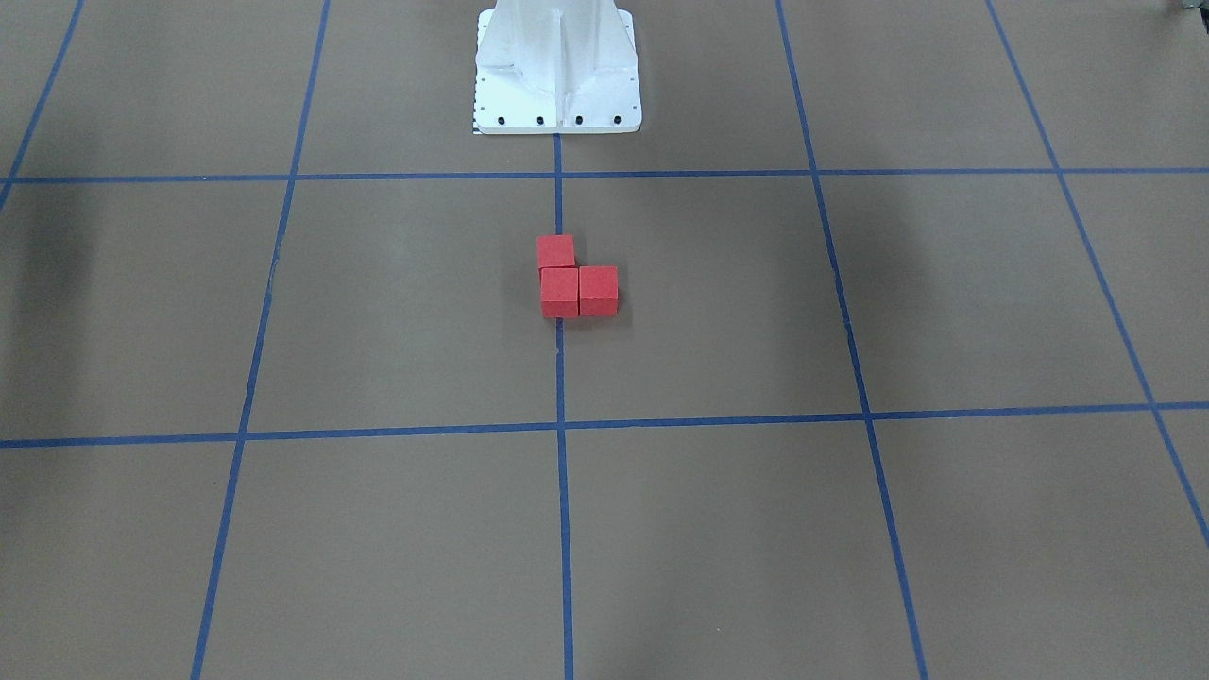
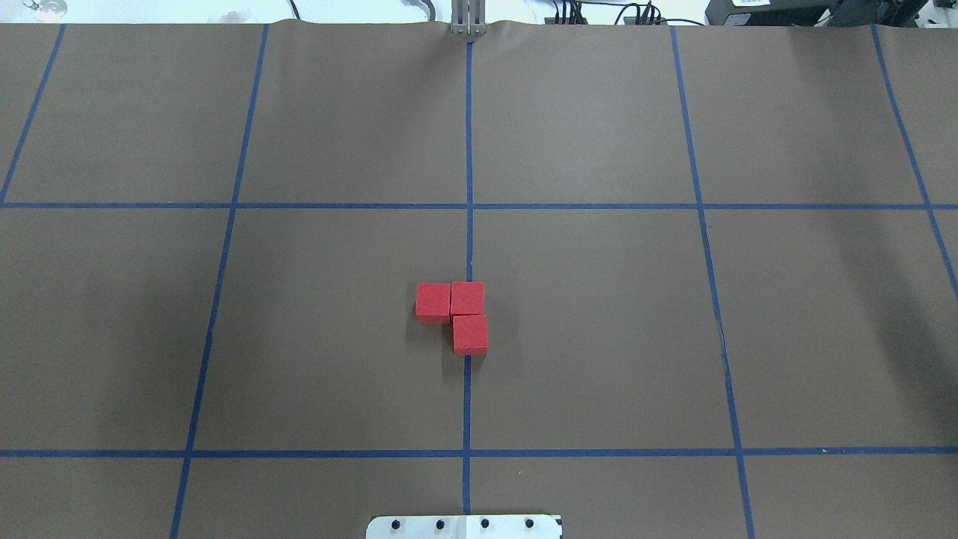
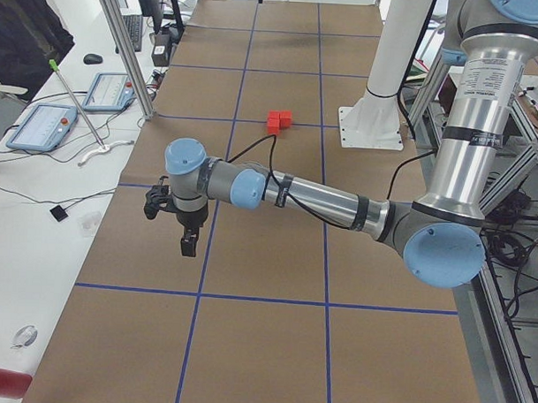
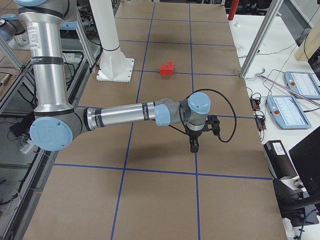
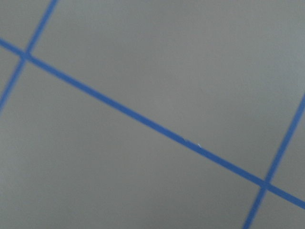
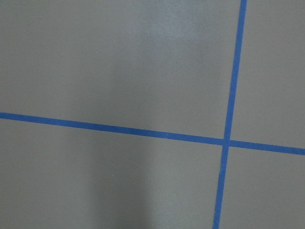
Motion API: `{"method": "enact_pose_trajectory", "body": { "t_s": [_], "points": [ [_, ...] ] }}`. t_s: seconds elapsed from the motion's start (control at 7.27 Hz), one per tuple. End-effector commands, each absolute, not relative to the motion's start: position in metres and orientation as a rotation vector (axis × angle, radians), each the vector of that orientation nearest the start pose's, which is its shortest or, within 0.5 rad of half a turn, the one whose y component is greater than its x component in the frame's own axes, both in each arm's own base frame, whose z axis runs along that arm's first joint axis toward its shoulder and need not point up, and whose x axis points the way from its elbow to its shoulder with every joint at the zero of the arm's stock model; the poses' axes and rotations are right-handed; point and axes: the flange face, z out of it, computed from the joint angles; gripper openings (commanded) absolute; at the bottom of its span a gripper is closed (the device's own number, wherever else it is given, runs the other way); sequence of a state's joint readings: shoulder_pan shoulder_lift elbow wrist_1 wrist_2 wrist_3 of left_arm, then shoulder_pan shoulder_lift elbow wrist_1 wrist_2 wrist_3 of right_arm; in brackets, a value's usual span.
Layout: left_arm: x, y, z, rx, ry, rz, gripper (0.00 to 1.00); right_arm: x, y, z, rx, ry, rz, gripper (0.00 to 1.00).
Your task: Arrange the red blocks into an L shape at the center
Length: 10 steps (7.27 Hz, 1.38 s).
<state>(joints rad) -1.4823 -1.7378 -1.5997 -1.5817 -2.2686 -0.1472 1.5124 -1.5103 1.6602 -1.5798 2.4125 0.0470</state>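
Placement looks complete: the three small matte red cubes (image 2: 467,298) lie in a tight L at the centre (image 2: 494,254) of the flat brown worktop (image 2: 599,374); two sit side by side and touching; the third cube (image 2: 470,334) butts against the corner cube on the side nearer the robot's white base plate (image 2: 464,526); both of these straddle the vertical blue tape line (image 2: 468,150), and the outer cube (image 2: 432,302) lies just to the robot's left of it. Neither arm is near them; the left gripper (image 3: 188,241) hangs over the worktop well apart towards one end, the right gripper (image 4: 193,144) towards the other; both show only in side views, so I cannot tell whether they are released or clenched. In my judgement nothing remains but to check that the faces sit flush; any correction would call for a light sideways nudge.
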Motion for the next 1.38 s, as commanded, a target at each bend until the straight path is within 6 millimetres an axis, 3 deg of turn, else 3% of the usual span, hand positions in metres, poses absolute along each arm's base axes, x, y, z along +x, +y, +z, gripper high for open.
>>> {"method": "enact_pose_trajectory", "body": {
  "t_s": [0.0, 0.41, 1.24],
  "points": [
    [-0.021, -0.572, 0.567, 0.105, 0.711, 0.018, 1.0, 0.042, -0.516, 0.595, 0.096, -0.825, -0.105, 1.0],
    [-0.034, -0.57, 0.568, 0.02, 0.842, -0.048, 1.0, 0.049, -0.515, 0.607, 0.094, -0.786, -0.114, 1.0],
    [-0.033, -0.572, 0.557, 0.044, 0.84, -0.037, 1.0, 0.052, -0.514, 0.629, 0.07, -0.755, -0.114, 1.0]
  ]
}}
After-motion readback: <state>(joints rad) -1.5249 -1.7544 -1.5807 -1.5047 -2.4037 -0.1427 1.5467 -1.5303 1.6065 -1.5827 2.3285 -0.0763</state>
